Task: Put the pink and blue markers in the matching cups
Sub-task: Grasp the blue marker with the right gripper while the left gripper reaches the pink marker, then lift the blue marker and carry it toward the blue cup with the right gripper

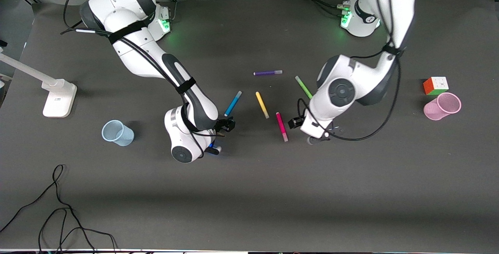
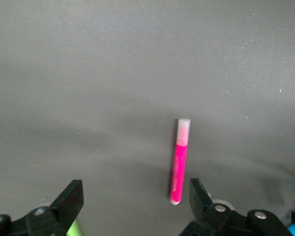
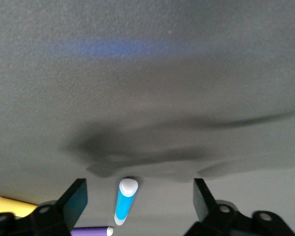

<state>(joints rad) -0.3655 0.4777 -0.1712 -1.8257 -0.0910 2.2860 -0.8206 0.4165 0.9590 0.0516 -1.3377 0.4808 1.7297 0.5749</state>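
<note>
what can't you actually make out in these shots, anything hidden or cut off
- Blue marker: the right wrist view shows it whole, between the open right gripper's fingers.
- Green marker: in the front view the left arm covers one end.
- Left gripper: hidden under its own wrist in the front view; the left wrist view shows it open beside the pink marker.
- Blue cup, pink cup: absent from both wrist views.
</note>
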